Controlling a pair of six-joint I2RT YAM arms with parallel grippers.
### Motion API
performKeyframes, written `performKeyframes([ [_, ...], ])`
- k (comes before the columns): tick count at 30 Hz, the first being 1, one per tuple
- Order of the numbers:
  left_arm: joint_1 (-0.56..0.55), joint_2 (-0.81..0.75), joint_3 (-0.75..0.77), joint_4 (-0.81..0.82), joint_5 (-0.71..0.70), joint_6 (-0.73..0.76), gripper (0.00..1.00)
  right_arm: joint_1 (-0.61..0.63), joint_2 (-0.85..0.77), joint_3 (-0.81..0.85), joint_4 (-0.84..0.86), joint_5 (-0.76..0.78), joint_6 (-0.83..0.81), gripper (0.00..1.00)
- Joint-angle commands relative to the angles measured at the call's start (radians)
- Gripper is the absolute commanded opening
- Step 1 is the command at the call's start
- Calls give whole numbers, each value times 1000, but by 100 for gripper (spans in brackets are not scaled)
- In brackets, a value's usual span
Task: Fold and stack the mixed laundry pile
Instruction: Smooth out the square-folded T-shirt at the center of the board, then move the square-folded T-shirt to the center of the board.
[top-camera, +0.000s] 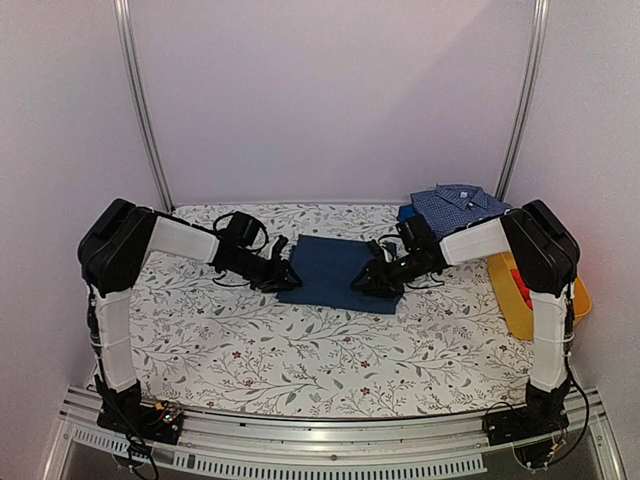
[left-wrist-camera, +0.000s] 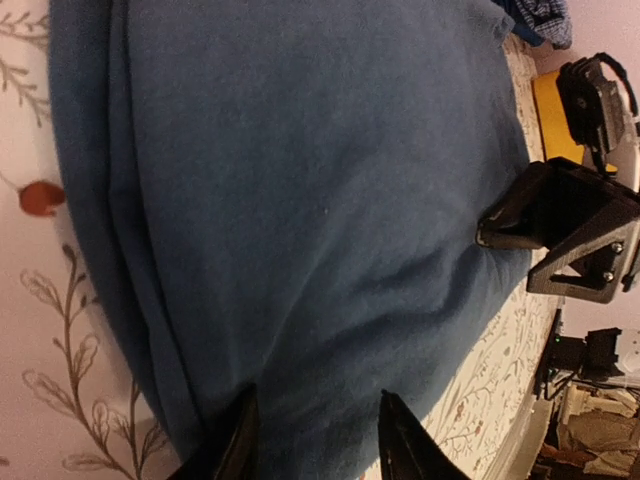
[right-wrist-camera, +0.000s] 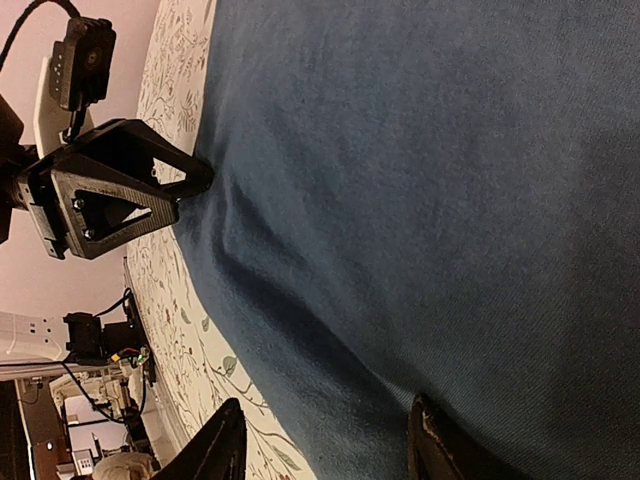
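The dark navy trousers (top-camera: 337, 272) lie folded into a flat rectangle in the middle of the table. My left gripper (top-camera: 292, 273) sits low at their left edge, and in the left wrist view (left-wrist-camera: 318, 425) its fingers stand apart with the navy cloth (left-wrist-camera: 300, 180) between them. My right gripper (top-camera: 360, 282) is at the near right edge, open too (right-wrist-camera: 325, 440), straddling the cloth's border (right-wrist-camera: 430, 180). A folded blue small-check shirt (top-camera: 455, 207) lies at the back right.
A yellow plastic basket (top-camera: 520, 300) stands at the table's right edge, with something red (top-camera: 524, 296) inside it. The floral tablecloth (top-camera: 250, 340) covers the table. Each wrist view shows the other gripper across the cloth.
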Motion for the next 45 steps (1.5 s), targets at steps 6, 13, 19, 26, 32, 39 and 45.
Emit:
performKeyframes([
  [6, -28, -239, -278, -33, -39, -34, 41, 68, -178, -168, -87, 71, 37, 57],
  [13, 24, -402, -378, -66, -87, -48, 50, 66, -464, -335, -125, 171, 100, 57],
  [19, 28, -301, -369, -19, -35, -21, 55, 66, -524, -498, -83, 226, 203, 57],
  [26, 18, -202, -345, 32, 27, 0, 47, 89, -369, -475, 45, 189, 249, 58],
  [32, -2, -174, -334, 41, 54, 4, 26, 131, -228, -359, 34, 163, 226, 49],
  [39, -4, -204, -357, 62, 47, -8, 7, 132, -235, -340, -43, 201, 198, 32],
  [45, -12, -285, -418, 37, 62, -13, 0, 135, -304, -379, -104, 185, 179, 22],
])
